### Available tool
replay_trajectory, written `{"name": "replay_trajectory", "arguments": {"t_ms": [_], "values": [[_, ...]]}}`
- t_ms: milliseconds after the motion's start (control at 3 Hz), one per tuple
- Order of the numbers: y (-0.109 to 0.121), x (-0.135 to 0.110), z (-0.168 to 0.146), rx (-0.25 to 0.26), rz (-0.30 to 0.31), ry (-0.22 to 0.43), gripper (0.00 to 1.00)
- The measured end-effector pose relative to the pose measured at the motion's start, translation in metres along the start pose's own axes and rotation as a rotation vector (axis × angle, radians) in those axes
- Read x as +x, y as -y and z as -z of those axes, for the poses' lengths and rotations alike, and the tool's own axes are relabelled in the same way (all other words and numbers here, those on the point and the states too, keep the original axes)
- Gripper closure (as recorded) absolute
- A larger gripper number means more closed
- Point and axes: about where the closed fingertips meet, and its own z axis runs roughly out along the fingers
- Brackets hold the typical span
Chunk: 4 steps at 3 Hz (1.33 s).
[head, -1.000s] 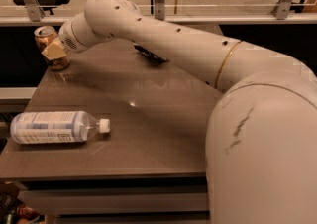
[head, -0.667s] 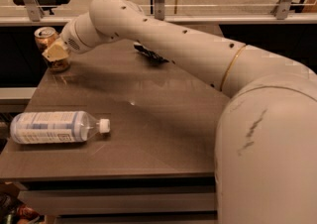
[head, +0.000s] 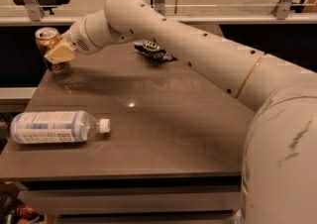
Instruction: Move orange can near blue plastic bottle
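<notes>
The orange can (head: 46, 39) is upright at the far left corner of the table, with its silver top showing. My gripper (head: 58, 53) is at the can. One tan finger (head: 60, 52) lies across the can's front and the other is hidden behind it. The gripper is shut on the can. The blue plastic bottle (head: 49, 127) lies on its side near the front left edge, white cap (head: 104, 125) pointing right. It is well apart from the can, toward the front of the table.
A dark blue chip bag (head: 153, 51) lies at the back middle of the brown table (head: 163, 124). My white arm reaches from the lower right across the table's right and back. A glass railing runs behind the table.
The arm's wrist link has swung slightly to the right. The can and the gripper stay almost in the same spot at the far left corner. The bottle has not moved.
</notes>
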Motion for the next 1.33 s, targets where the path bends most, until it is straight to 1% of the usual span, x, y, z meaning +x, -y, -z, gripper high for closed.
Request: {"name": "replay_trajectory", "arguments": {"t_ms": [333, 667, 1333], "values": [[-0.015, -0.004, 0.015, -0.05, 0.04, 0.011, 1.0], [-0.028, -0.004, 0.03, -0.099, 0.077, 0.004, 1.0], [-0.055, -0.001, 0.056, -0.212, 0.146, 0.011, 1.0]]}}
